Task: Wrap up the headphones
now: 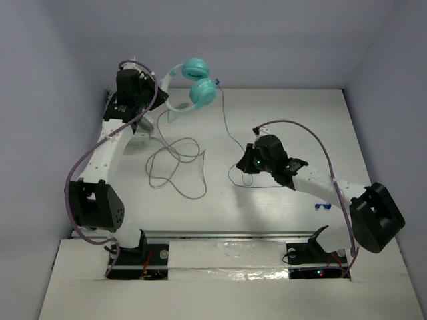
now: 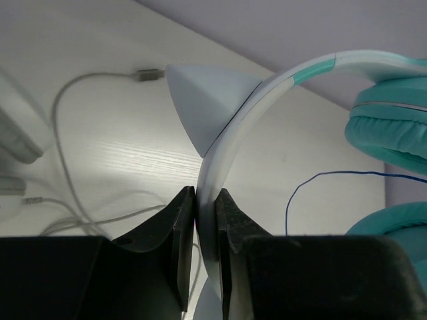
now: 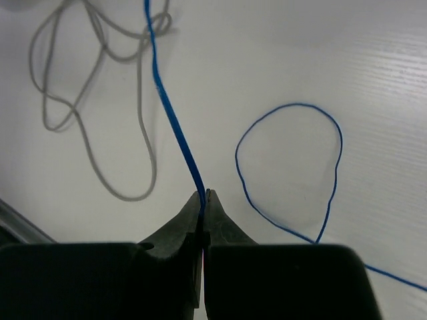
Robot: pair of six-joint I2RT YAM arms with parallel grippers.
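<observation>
- The headphones (image 1: 195, 80) are at the far edge, left of centre. My left gripper (image 2: 205, 200) has its fingers clamped on the white headband (image 2: 233, 127).
- My right gripper (image 3: 203, 199) is mid-table, with its fingers closed on the blue cable (image 3: 175, 130).
- I judge the headband stiff and light, so it is a sound place to hold.
- I judge the blue cable thin, limp and slippery. I pinch it firmly and tension it gently.
- A grey cable (image 1: 175, 160) lies just left and could snag.
</observation>
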